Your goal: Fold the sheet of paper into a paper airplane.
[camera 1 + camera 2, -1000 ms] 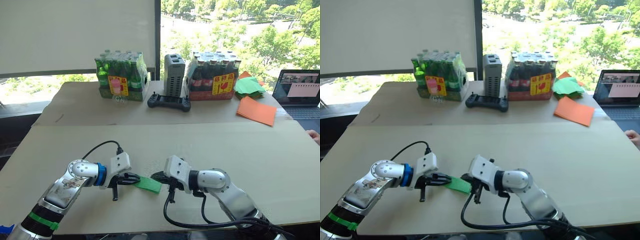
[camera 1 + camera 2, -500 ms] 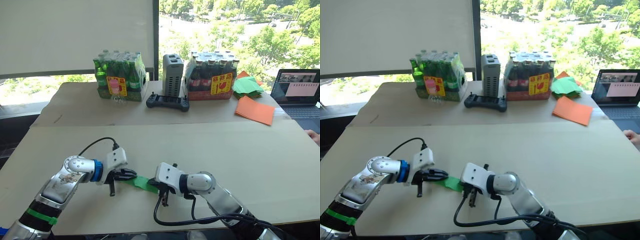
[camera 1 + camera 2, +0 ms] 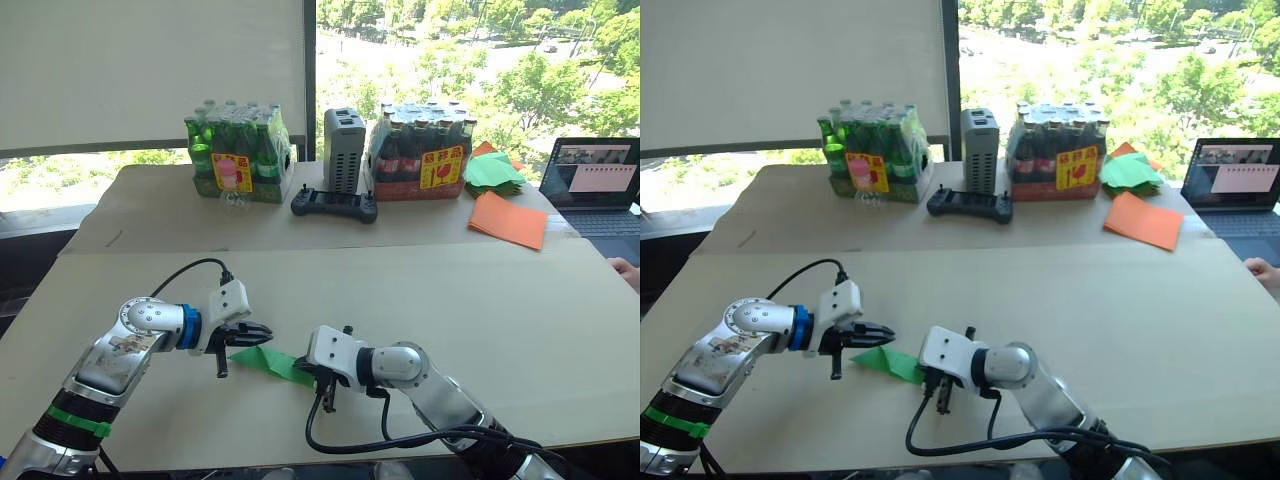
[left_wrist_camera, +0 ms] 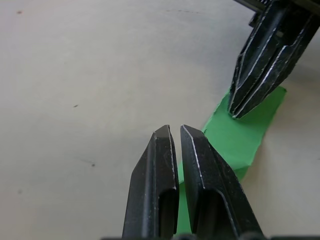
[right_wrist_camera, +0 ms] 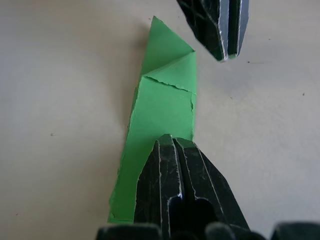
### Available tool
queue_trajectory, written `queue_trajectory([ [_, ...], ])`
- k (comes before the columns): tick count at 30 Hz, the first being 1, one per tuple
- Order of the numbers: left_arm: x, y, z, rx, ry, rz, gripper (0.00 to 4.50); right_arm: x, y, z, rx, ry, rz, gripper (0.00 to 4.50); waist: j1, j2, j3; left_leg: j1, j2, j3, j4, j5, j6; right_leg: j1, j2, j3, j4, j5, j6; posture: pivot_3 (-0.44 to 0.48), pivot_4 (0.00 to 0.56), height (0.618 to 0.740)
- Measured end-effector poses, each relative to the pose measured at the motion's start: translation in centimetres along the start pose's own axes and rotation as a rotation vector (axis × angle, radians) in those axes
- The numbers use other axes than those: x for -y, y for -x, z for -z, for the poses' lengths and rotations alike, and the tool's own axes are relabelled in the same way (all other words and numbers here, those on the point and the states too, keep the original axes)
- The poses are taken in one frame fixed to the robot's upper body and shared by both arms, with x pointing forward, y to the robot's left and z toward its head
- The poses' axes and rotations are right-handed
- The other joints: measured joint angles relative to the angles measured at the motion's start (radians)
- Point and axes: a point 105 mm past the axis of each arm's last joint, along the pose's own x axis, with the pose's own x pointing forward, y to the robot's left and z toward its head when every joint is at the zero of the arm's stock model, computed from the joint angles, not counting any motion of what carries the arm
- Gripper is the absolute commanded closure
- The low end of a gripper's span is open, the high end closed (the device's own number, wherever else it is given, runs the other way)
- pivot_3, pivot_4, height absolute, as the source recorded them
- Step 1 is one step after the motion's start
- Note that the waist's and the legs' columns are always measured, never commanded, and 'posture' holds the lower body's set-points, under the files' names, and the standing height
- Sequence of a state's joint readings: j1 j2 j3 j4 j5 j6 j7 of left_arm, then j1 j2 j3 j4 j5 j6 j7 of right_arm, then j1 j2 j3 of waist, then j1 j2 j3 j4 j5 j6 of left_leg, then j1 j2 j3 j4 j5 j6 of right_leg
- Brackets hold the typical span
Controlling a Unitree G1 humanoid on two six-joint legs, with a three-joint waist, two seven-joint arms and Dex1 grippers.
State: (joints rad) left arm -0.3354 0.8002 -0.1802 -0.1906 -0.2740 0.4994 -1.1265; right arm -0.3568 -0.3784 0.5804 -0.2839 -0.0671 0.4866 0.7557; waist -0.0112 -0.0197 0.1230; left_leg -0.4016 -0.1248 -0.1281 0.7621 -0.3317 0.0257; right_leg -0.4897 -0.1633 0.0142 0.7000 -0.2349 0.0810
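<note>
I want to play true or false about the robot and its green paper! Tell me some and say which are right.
1. The sheet of paper is folded into a narrow pointed wedge. True.
2. The left gripper is holding the paper up in the air. False: the paper lies on the table, and the shut left gripper is off it.
3. The right gripper presses on the paper with its fingers together. True.
4. The orange sheets lie under the paper. False: they are far across the table.

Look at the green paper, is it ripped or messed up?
A bit. The sheet of paper has ragged, torn-looking edges along its folded flap near the pointed end. Its folds look uneven rather than crisp.
</note>
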Motion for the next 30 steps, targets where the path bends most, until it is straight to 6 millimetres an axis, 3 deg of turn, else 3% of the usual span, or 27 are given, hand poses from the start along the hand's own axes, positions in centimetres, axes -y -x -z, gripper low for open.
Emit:
queue_trajectory([
  [12,1.0,-2.4,1.0,-0.054,-0.102,0.066,4.16,0.0,0.0,0.0,-0.001,0.001,0.0,4.45,0.0,0.0,0.0,0.0,0.0,0.0,0.0,0.0,0.0,0.0,0.0,0.0,0.0,0.0,0.0,0.0,0.15,0.675],
  [21,0.7,-2.6,1.1,-0.062,-0.217,0.073,4.16,0.0,0.1,0.1,-0.012,-0.009,-0.005,4.45,0.003,0.0,0.0,0.002,0.0,0.0,0.0,0.0,0.0,0.003,0.0,0.0,0.0,0.0,0.0,0.0,0.15,0.675],
  [30,0.0,-1.8,2.1,-0.069,-0.219,0.049,4.16,-0.1,0.1,0.2,-0.019,-0.015,-0.006,4.45,-0.001,0.0,-0.001,0.006,0.0,0.0,-0.001,0.0,0.0,0.006,0.0,0.0,0.0,0.0,0.0,0.0,0.15,0.675],
])
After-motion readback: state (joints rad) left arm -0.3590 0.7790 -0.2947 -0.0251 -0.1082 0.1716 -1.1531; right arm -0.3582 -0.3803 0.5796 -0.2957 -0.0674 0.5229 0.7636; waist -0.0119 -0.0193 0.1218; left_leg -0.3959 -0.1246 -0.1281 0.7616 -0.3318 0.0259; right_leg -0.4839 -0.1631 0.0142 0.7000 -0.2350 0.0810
